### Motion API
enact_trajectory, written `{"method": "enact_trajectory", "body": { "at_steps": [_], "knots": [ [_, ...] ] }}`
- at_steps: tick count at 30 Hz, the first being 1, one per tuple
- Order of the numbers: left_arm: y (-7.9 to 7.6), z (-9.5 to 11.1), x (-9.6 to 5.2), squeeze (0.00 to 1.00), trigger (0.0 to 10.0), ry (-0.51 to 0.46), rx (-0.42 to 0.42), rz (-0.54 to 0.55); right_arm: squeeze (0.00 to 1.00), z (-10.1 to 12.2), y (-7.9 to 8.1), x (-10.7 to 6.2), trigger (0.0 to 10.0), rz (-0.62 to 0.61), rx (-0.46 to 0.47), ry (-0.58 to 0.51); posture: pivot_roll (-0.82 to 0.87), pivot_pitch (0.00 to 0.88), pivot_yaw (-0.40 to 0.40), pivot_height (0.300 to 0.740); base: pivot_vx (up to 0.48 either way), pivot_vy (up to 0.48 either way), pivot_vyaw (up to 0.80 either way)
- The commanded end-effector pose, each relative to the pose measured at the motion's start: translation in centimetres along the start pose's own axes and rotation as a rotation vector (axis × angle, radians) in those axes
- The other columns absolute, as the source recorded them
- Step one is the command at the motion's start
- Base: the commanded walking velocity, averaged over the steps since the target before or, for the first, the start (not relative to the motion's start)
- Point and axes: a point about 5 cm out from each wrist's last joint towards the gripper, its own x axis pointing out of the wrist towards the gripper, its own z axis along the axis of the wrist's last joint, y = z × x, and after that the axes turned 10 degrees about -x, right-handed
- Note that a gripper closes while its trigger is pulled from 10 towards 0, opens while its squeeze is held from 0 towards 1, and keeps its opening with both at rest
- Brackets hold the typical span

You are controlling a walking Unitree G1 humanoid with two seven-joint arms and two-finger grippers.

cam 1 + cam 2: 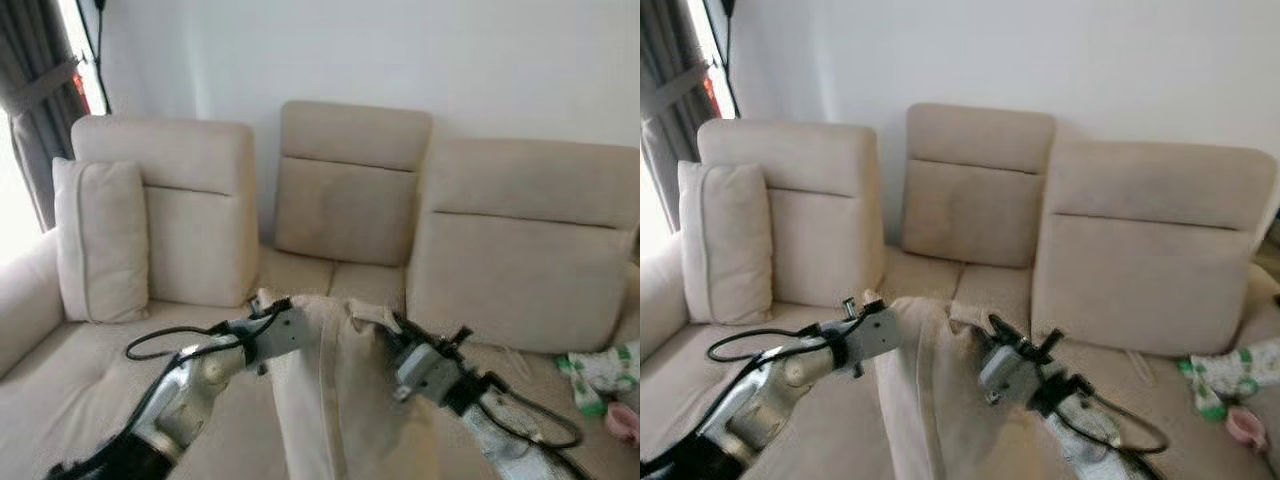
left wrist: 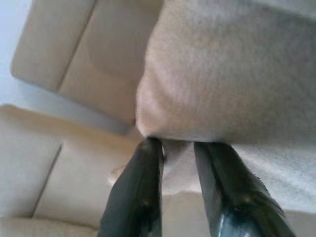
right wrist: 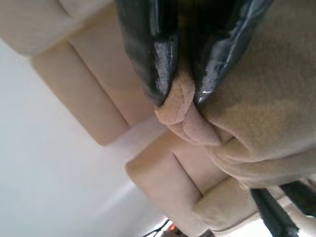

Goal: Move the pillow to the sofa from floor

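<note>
hanging between both grippers, the beige pillow (image 1: 335,390) is held up in front of the sofa (image 1: 350,270) seat. left gripper (image 2: 177,148) jaws are clamped on its corner; right gripper (image 3: 183,96) jaws pinch its other top corner.

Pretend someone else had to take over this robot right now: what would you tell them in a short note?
Left gripper: shut on the pillow's upper left corner.
Right gripper: shut on a pinched fold at the pillow's upper right corner.
The pillow hangs between both arms, off the floor, above the front of the sofa seat.
Done: pillow picked up and brought to the sofa.
Left: lower it onto the seat, open both grippers and draw the arms back.
Note: another cushion leans at the sofa's left end, and a green-and-white cloth lies on the right.
</note>
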Motion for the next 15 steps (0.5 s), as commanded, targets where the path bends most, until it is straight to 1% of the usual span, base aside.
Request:
{"method": "enact_trajectory", "body": {
  "at_steps": [1,4,5,7,8,9,10,11,13,14,15],
  "knots": [
    [-0.2,1.4,0.2,0.0,10.0,-0.065,0.006,0.001,0.0,0.8,-0.3,0.0,10.0,-0.011,-0.013,-0.048,0.13,0.0,0.024,0.74,0.0,0.0,0.0],
    [0.0,1.6,0.3,0.0,10.0,-0.078,-0.004,0.012,0.0,0.6,-0.6,0.0,10.0,-0.03,-0.003,-0.029,0.12,0.0,0.025,0.74,0.0,0.0,0.0],
    [0.1,1.7,0.3,0.0,10.0,-0.082,-0.005,0.021,0.0,0.3,-0.9,0.1,10.0,-0.051,0.006,-0.012,0.12,0.0,0.025,0.74,0.0,0.0,0.0],
    [0.6,2.1,0.5,0.0,10.0,-0.091,-0.001,0.057,0.0,-0.5,-2.2,0.1,10.0,-0.133,0.036,0.048,0.12,0.0,0.027,0.74,0.0,0.0,0.0],
    [0.6,2.1,0.5,0.0,10.0,-0.091,-0.001,0.057,0.0,-0.5,-2.2,0.1,10.0,-0.133,0.036,0.048,0.12,0.0,0.027,0.74,0.0,0.0,0.0],
    [0.9,2.4,0.6,0.0,10.0,-0.096,0.0,0.074,0.0,-0.9,-2.8,0.1,10.0,-0.173,0.052,0.075,0.12,0.0,0.027,0.74,0.0,0.0,0.0],
    [1.6,3.2,0.7,0.0,10.0,-0.127,0.0,0.112,0.0,-1.6,-4.2,0.0,10.0,-0.261,0.084,0.126,0.11,0.0,0.03,0.74,0.0,0.0,0.0],
    [1.6,3.2,0.7,0.0,10.0,-0.127,0.0,0.112,0.0,-1.6,-4.2,0.0,10.0,-0.261,0.084,0.126,0.11,0.0,0.03,0.74,0.0,0.0,0.0],
    [2.0,3.9,0.7,0.0,10.0,-0.154,-0.005,0.135,0.0,-2.1,-5.1,-0.2,10.0,-0.319,0.102,0.156,0.11,0.0,0.031,0.74,0.0,0.0,0.0],
    [2.0,3.9,0.7,0.0,10.0,-0.154,-0.005,0.135,0.0,-2.1,-5.1,-0.2,10.0,-0.319,0.102,0.156,0.11,0.0,0.031,0.74,0.0,0.0,0.0],
    [2.2,4.4,0.8,0.0,10.0,-0.169,-0.006,0.144,0.0,-2.4,-5.6,-0.3,10.0,-0.352,0.111,0.174,0.11,0.0,0.031,0.74,0.0,0.0,0.0]
  ]
}}
